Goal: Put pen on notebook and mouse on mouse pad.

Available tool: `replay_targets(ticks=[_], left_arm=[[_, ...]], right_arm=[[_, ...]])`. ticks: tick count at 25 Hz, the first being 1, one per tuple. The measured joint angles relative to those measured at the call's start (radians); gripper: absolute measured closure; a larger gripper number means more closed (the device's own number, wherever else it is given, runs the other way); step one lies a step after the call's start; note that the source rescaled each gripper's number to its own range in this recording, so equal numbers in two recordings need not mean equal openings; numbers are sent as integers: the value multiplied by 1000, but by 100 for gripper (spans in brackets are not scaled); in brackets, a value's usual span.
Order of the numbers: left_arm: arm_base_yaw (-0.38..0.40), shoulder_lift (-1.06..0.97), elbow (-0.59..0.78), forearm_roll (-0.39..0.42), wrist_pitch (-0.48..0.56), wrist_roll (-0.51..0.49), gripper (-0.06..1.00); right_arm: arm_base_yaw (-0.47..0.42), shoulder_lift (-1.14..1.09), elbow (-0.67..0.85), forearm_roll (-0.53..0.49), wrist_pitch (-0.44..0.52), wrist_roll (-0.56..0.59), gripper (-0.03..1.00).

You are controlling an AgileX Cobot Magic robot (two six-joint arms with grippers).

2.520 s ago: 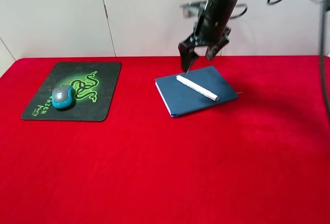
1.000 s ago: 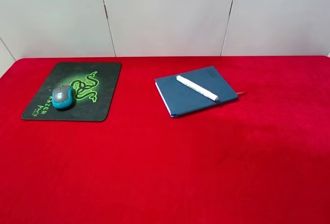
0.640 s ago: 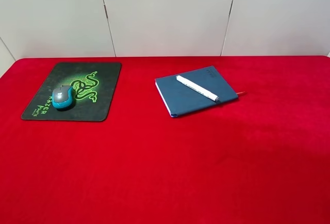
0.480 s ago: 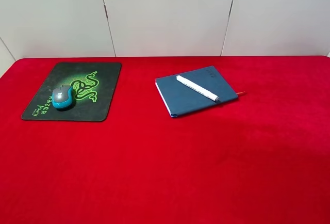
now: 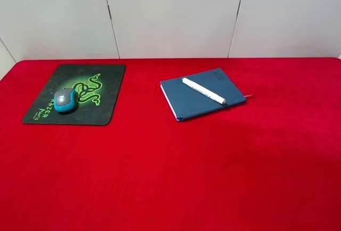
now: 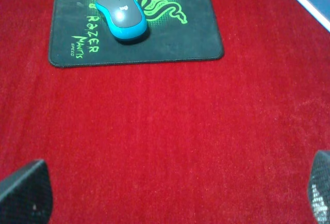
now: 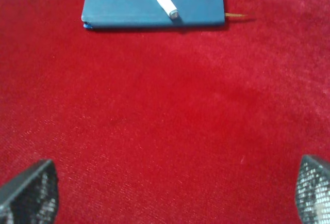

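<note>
Two placements, both apparently complete. Left of the exterior high frame: Razer mouse pad (image 5: 74,93), black with green logo, bearing the grey-and-teal mouse (image 5: 65,100) on its left part. Centre-right: dark blue notebook (image 5: 202,100), white pen (image 5: 204,91) lying diagonally across its cover. Left gripper (image 6: 165,195) and right gripper (image 7: 165,190): jaws spread wide, empty, each well apart from its item above bare red cloth (image 5: 170,178). Nothing appears left to do.
</note>
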Motion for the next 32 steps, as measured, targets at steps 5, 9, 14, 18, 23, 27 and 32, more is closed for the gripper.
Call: replay_targets(ticks=[5,9,14,18,23,27,32], left_arm=[[0,0,0,0,0,0,-6],[0,0,0,0,0,0,-6],[0,0,0,0,0,0,-6],[0,0,0,1,0,0,-6],[0,0,0,1,0,0,-6],[0,0,0,1,0,0,-6],[0,0,0,1,0,0,-6]], right_arm=[[0,0,0,2,0,0,-3],[-39,-30,0,6,0,0,-3],[-158,-144,0,6,-1,0,-3],[-268,-148,0,8,-1,0,-3],[-378,-148,0,10,-1,0,-3],[-407,-148,0,12,-1,0,-3],[-407,-148,0,13,-1,0,-3]])
